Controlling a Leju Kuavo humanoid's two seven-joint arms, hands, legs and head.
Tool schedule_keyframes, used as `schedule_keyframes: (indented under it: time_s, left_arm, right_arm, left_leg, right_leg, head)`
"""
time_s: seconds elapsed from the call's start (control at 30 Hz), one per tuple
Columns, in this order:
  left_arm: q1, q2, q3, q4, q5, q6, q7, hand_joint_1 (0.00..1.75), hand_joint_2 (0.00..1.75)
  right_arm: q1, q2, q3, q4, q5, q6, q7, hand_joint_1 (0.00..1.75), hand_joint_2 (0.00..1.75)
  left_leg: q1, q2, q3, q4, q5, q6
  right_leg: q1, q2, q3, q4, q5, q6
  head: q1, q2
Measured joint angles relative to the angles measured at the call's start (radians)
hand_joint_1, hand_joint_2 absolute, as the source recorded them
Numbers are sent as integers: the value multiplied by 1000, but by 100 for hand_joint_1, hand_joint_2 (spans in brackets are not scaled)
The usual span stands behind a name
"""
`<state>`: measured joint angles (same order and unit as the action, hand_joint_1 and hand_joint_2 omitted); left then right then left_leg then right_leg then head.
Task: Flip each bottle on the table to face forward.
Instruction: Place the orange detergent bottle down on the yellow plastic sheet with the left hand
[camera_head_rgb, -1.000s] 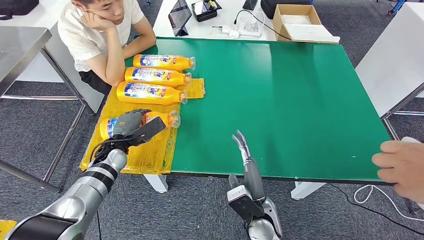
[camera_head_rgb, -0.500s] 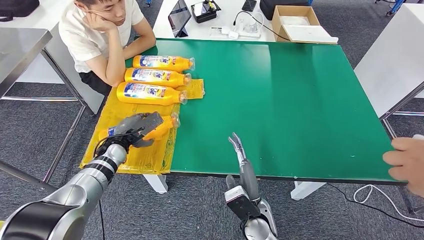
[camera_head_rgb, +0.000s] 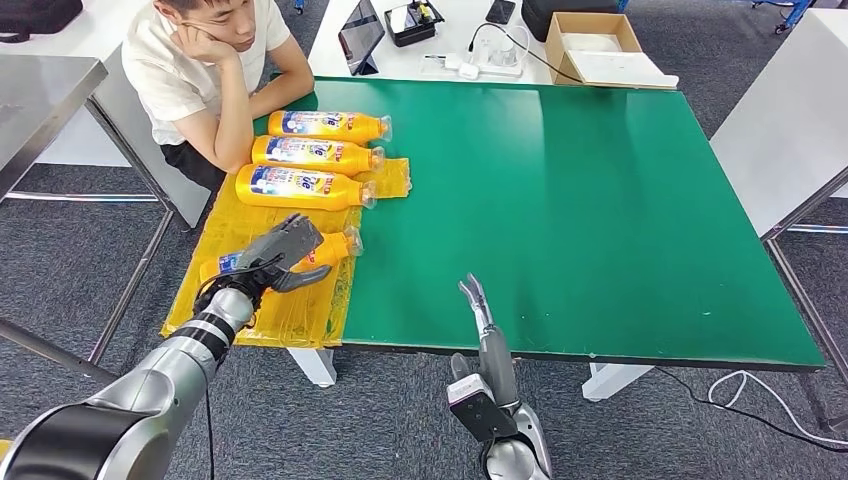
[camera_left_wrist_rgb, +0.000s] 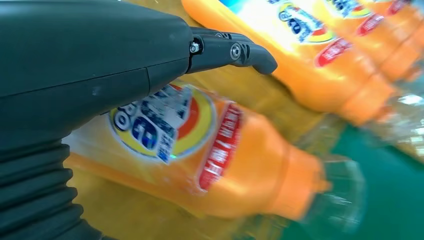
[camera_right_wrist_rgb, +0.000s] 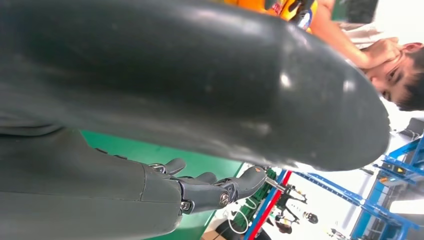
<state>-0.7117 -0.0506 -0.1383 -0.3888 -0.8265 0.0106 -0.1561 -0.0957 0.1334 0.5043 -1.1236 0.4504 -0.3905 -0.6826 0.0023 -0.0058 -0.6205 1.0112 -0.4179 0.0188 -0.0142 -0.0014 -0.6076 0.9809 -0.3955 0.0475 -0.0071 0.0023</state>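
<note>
Head view: our left hand (camera_head_rgb: 282, 250) rests over the near bottle (camera_head_rgb: 325, 248), grip uncertain; orange, lying flat, label up.

Nearest bottle (camera_left_wrist_rgb: 210, 165), label: round yellow-ringed badge in blue, white and orange, letters inside blurred; what may be "R" and "O" show at the rim, no whole word readable.
Same bottle, red strip beside the badge: white characters, smeared, unreadable.
Next bottle (camera_left_wrist_rgb: 320, 50): same round badge and a red strip, both blurred, no text readable.
Three far bottles (camera_head_rgb: 305, 152), head view: blue and white labels with a red end patch; large blue letters, perhaps ending "e", too small to read.
Brand: cannot tell.
Numbers: none legible.
Tablet (camera_head_rgb: 358, 35) and box (camera_head_rgb: 598, 45) on the white table: no readable writing.
</note>
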Motion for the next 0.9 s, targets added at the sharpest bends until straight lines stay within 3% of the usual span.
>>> schedule_keyframes:
  time_s: [0.1,0.23,0.3,0.37,0.47,0.57,0.7,0.9]
  left_arm:
    - [31,-18,9,-30,90,25,-96,0,175]
    - [142,-55,21,-171,345,35,-244,0,175]
    - [232,-78,24,-303,530,45,-287,0,175]
    - [330,-102,20,-452,675,112,-305,0,175]
    - [443,-120,-6,-648,746,219,-313,0,175]
    - [505,-126,-31,-771,762,247,-313,0,175]
    - [537,-127,-50,-855,773,259,-316,0,175]
    - [592,-127,-93,-960,773,323,-367,0,175]
  right_arm:
    - [2,0,0,7,1,-12,-2,0,0]
    - [18,-1,-5,3,-10,-33,-11,0,0]
    - [38,-1,-10,-14,-37,-45,-13,0,0]
    - [67,-2,-18,-47,-90,-56,-14,0,0]
    - [108,-2,-34,-113,-166,-86,-15,0,0]
    - [128,-1,-44,-156,-183,-98,-16,0,0]
    - [141,-1,-49,-189,-191,-111,-16,0,175]
    - [154,0,-60,-271,-241,-269,-16,0,175]
  left_leg:
    - [0,0,0,0,0,0]
    - [0,2,-1,0,-1,0]
    - [0,2,-1,0,-3,0]
    - [0,2,-2,0,-4,0]
    - [0,1,-3,0,-5,0]
    - [0,1,-3,0,-5,0]
    - [0,1,-3,0,-5,-1]
    - [0,2,-3,0,-5,0]
  right_leg:
    - [0,0,0,0,0,0]
    - [0,1,-2,0,0,0]
    - [0,1,-2,0,-1,1]
    - [0,1,-3,-1,-2,2]
    - [0,1,-3,-1,-4,1]
    - [0,1,-4,-1,-4,1]
    - [0,1,-4,-1,-4,1]
    - [0,1,-4,-1,-4,1]
  head:
    - [0,0]
    - [0,0]
    - [0,0]
    - [0,0]
    - [0,0]
    - [0,0]
    - [0,0]
    - [0,0]
